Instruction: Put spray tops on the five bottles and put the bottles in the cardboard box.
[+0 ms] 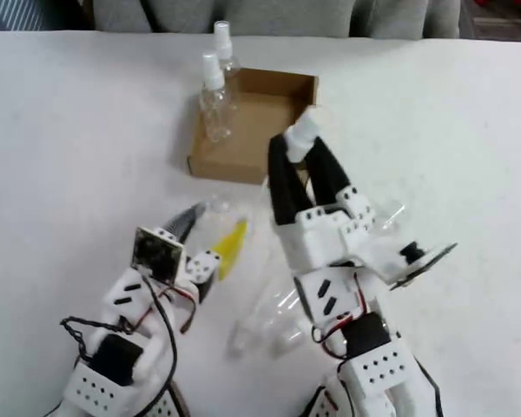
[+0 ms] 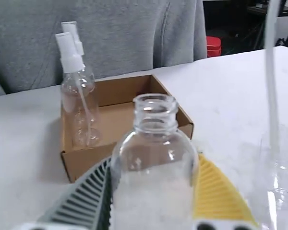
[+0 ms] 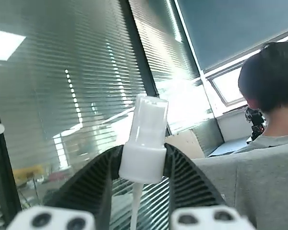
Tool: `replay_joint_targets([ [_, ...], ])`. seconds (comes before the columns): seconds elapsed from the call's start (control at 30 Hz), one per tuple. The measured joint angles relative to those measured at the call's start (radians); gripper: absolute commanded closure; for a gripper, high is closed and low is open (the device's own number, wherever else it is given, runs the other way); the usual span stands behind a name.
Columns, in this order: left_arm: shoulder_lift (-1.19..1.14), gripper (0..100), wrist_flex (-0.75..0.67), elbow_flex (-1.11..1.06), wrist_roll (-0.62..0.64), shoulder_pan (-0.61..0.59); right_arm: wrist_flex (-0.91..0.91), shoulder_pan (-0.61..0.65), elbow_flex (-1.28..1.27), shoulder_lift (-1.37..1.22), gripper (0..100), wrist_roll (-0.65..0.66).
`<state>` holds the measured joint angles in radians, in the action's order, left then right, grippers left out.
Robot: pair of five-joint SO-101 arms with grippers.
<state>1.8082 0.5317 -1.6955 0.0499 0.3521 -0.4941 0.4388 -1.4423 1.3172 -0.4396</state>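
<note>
1. The left hand (image 1: 215,221) is closed around an open-necked bottle (image 2: 154,153) and holds it upright, just near of the cardboard box (image 1: 282,95)
2. The right hand (image 3: 144,153) pinches a spray top (image 3: 145,139) by its collar, to the right of and beyond that bottle, seemingly over the box's right side
3. Two capped bottles (image 1: 215,91) stand at the box's far left, and bare bottles (image 1: 269,317) lie on the worktop (image 1: 87,130) between the arms
4. Risk: the long thin tube (image 2: 271,72) could miss the narrow neck, catch the rim and tip the bottle
5. A tilted top might jam instead of threading on
</note>
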Motion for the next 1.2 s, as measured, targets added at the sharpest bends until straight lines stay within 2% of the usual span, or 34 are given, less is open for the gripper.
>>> replay_joint_targets([
  [0.17,0.0,98,0.055,0.0,0.0,0.101,-0.006,-0.026,0.0,-0.003,98.3,-0.078],
  [0.27,0.0,98,0.087,0.0,-0.012,0.101,-0.006,-0.02,0.0,-0.003,98.3,-0.084],
  [0.37,0.0,98,0.141,0.0,-0.098,0.101,-0.006,-0.028,0.0,-0.003,98.3,-0.084],
  [0.57,0.0,98,0.178,0.0,-0.138,0.101,-0.003,-0.14,0.0,0.009,98.3,-0.094],
  [0.7,0.0,98,0.178,0.0,-0.138,0.101,0.121,-0.155,0.0,0.071,98.3,-0.172],
  [0.87,0.0,98,0.199,0.0,-0.141,0.101,0.315,-0.153,0.0,0.207,98.3,-0.196],
  [1.07,0.0,98,0.233,0.0,-0.144,0.101,0.434,-0.152,0.0,0.328,98.3,-0.203],
  [1.2,0.0,98,0.233,0.0,-0.144,0.101,0.489,-0.091,0.0,0.333,98.3,-0.203],
])
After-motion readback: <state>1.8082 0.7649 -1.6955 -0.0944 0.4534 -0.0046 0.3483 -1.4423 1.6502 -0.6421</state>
